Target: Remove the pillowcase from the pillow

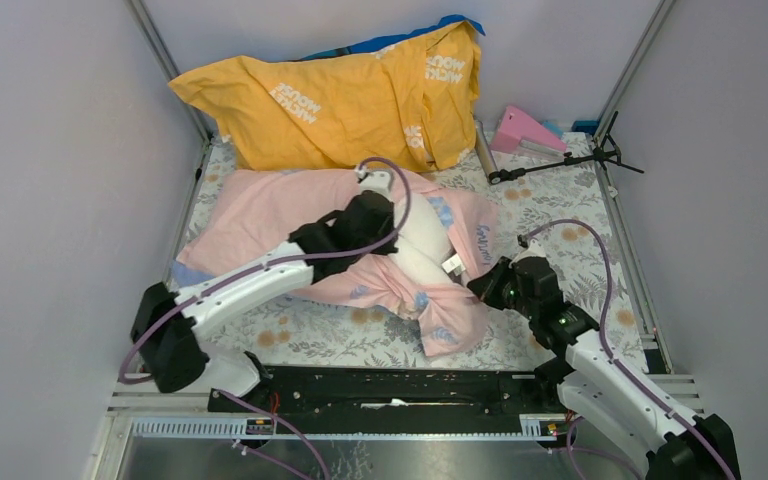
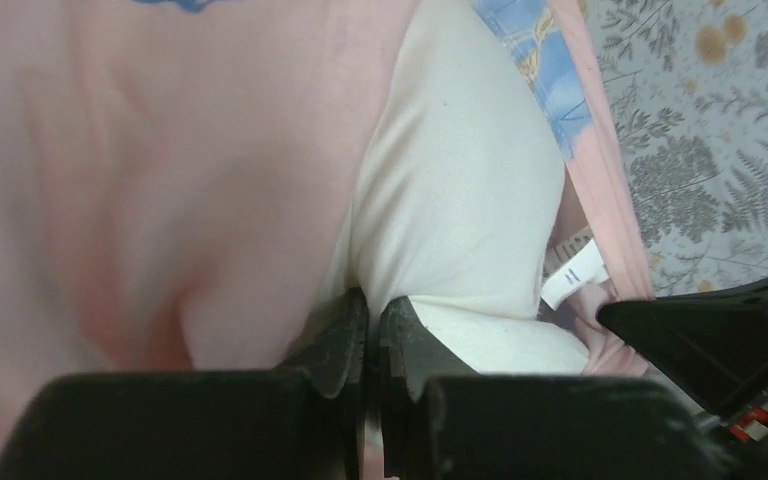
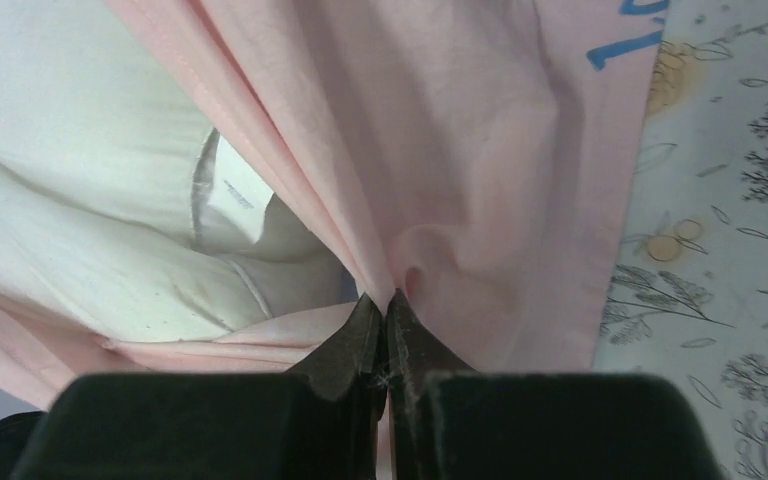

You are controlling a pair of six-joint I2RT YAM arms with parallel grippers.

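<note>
The right gripper (image 3: 388, 303) is clamped on a bunched fold of the pink pillowcase (image 3: 440, 140) at its open end. The left gripper (image 2: 372, 312) is pinched closed on the white pillow (image 2: 450, 170) (its tag (image 2: 572, 275) showing) where it pokes out. Both lie mid-table on the floral mat (image 1: 560, 215), near a yellow cushion (image 1: 340, 100).

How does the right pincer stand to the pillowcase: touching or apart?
Touching. Right wrist view: the right pincer is shut on a fold of the pillowcase, fabric pinched between its tips.
</note>
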